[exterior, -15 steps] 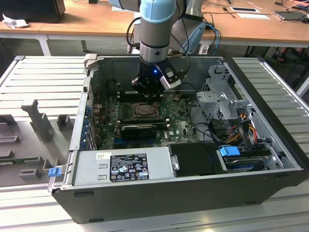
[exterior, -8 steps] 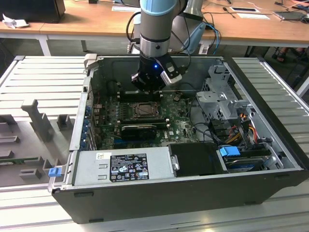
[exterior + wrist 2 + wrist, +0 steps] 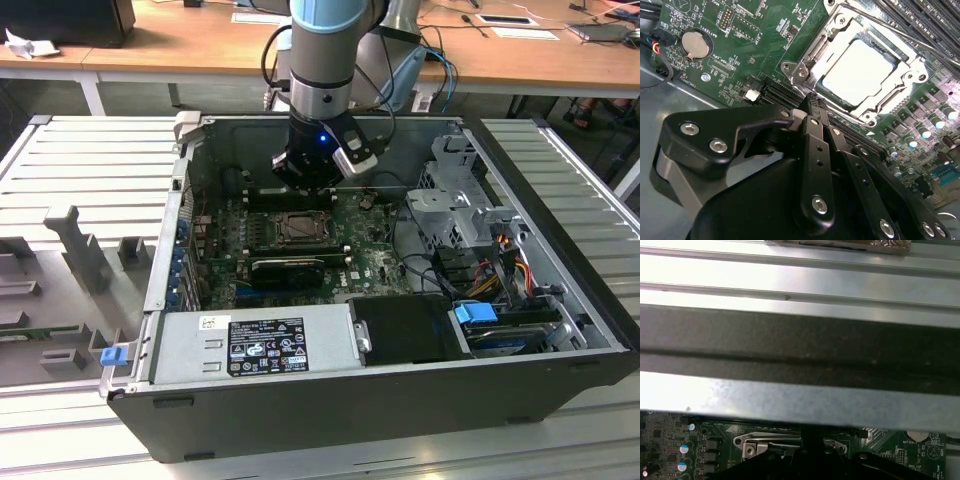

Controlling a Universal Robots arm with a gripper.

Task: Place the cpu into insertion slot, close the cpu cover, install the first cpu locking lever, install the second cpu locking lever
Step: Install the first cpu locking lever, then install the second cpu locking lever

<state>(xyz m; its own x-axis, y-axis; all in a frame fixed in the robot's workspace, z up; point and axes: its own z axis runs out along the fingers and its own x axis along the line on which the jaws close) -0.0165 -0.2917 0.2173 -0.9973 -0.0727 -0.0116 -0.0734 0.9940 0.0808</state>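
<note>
Inside the open computer case (image 3: 560, 300), my gripper (image 3: 306, 188) hangs just above the green board, at the far edge of the insertion slot (image 3: 297, 229). In the second wrist view the cpu (image 3: 860, 72) lies flat in the slot, its pale metal top showing through the window of the cpu cover (image 3: 890, 97). The cover lies down over the chip. A thin metal lever rod (image 3: 920, 42) runs along one side of the cover. My black gripper (image 3: 812, 100) is shut with nothing between its tips, a short way off the cover's corner. The first wrist view shows the cover's edge (image 3: 770, 444).
A grey power supply (image 3: 250, 342) fills the case's near side. A drive cage (image 3: 455, 200) and loose cables (image 3: 500, 270) sit at the exterior view's right. A black card (image 3: 285, 268) lies near the socket. Memory slots (image 3: 925, 20) and a coin battery (image 3: 694, 44) flank it.
</note>
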